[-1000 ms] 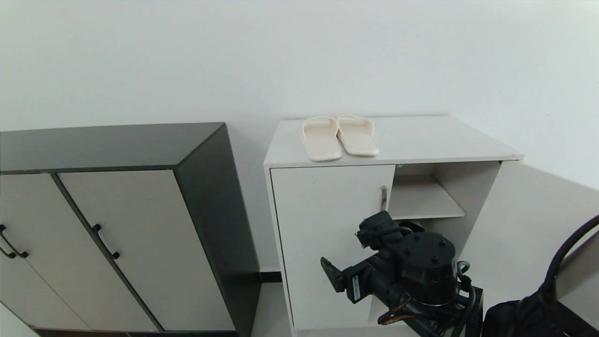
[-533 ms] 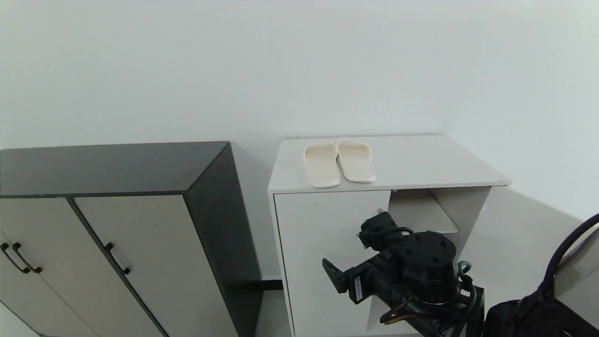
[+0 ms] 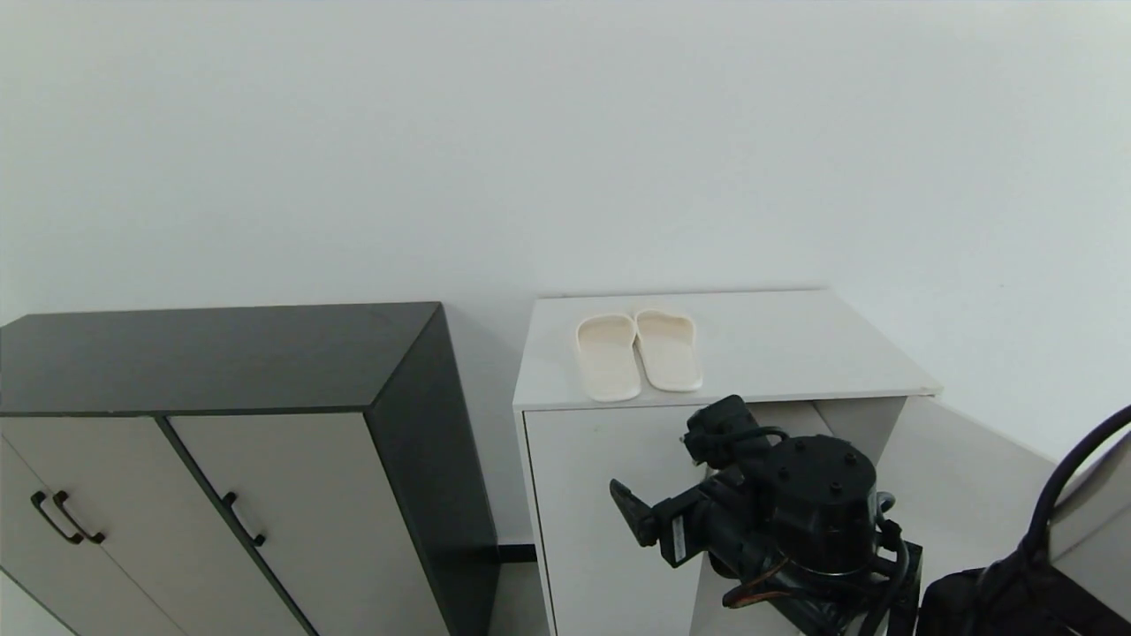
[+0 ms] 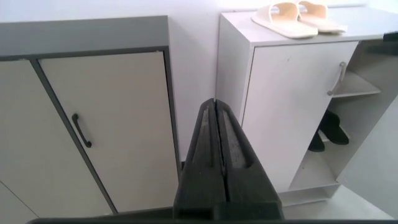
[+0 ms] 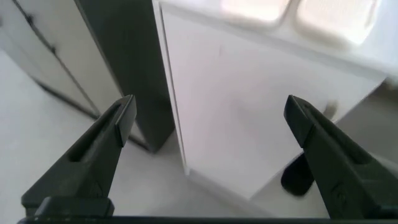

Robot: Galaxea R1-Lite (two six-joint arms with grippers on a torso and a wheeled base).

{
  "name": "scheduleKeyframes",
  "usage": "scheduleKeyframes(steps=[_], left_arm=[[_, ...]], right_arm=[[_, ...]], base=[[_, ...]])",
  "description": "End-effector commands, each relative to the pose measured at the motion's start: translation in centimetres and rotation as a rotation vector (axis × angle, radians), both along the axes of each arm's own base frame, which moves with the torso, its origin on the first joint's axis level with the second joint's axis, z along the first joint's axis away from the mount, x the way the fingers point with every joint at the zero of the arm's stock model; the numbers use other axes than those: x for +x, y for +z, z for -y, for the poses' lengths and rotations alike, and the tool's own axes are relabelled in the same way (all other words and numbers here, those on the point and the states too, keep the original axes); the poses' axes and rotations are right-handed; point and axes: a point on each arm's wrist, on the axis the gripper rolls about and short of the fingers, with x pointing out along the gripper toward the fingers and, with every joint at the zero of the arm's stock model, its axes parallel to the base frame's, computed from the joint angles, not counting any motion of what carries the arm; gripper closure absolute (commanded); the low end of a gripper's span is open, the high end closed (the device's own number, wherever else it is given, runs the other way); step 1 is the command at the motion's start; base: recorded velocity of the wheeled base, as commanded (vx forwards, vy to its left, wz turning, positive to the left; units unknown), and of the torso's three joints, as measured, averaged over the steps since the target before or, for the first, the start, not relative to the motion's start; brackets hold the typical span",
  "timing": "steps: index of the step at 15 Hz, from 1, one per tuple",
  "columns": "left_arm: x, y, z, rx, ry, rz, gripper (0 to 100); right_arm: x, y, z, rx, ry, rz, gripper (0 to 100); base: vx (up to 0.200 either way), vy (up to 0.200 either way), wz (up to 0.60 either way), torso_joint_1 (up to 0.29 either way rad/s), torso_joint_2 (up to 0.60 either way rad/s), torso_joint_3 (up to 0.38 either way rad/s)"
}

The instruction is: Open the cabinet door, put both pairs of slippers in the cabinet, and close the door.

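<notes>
A pair of cream slippers [image 3: 638,353] lies side by side on top of the white cabinet [image 3: 795,344]. The cabinet's left door [image 3: 601,495] is closed and its right half stands open. In the left wrist view the cream slippers [image 4: 298,14] are on top, and a dark pair of slippers [image 4: 329,129] lies on a low shelf inside the open half. My left gripper [image 4: 216,143] is shut on nothing, well back from the cabinets. My right gripper [image 5: 209,106] is open and empty, facing the closed door [image 5: 249,106] without touching it.
A black cabinet [image 3: 221,353] with three pale doors and dark handles stands just left of the white one. A plain white wall rises behind both. A metal handle [image 4: 337,78] sits on the white door's free edge. Pale floor [image 5: 74,149] lies in front.
The head camera has moved: both cabinets sit lower in the picture than before. The white cabinet's open shelf is now mostly hidden behind my right arm. The slippers have not moved.
</notes>
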Motion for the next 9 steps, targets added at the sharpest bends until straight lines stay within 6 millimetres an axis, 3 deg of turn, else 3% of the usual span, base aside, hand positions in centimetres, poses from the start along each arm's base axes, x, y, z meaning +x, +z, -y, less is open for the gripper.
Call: scheduleKeyframes(steps=[1, 3, 6, 9], left_arm=[[0.0, 0.0, 0.0, 0.002, 0.0, -0.002, 100], [0.0, 0.0, 0.0, 0.001, 0.002, -0.002, 100], [0.0, 0.0, 0.0, 0.002, 0.0, -0.002, 100], [0.0, 0.0, 0.0, 0.002, 0.0, -0.002, 100]], right_arm=[[0.0, 0.3, -0.1, -0.017, -0.001, 0.024, 0], [0.4, 2.1, -0.6, -0.034, -0.044, 0.019, 0], [1.0, 7.7, -3.2, -0.01, -0.274, -0.171, 0], [2.3, 7.4, -4.6, -0.01, -0.394, -0.192, 0]], base=[[0.0, 0.0, 0.0, 0.071, -0.14, -0.09], [0.0, 0.0, 0.0, 0.013, -0.03, -0.016], [0.0, 0.0, 0.0, 0.0, 0.0, 0.0], [0.0, 0.0, 0.0, 0.0, 0.0, 0.0]])
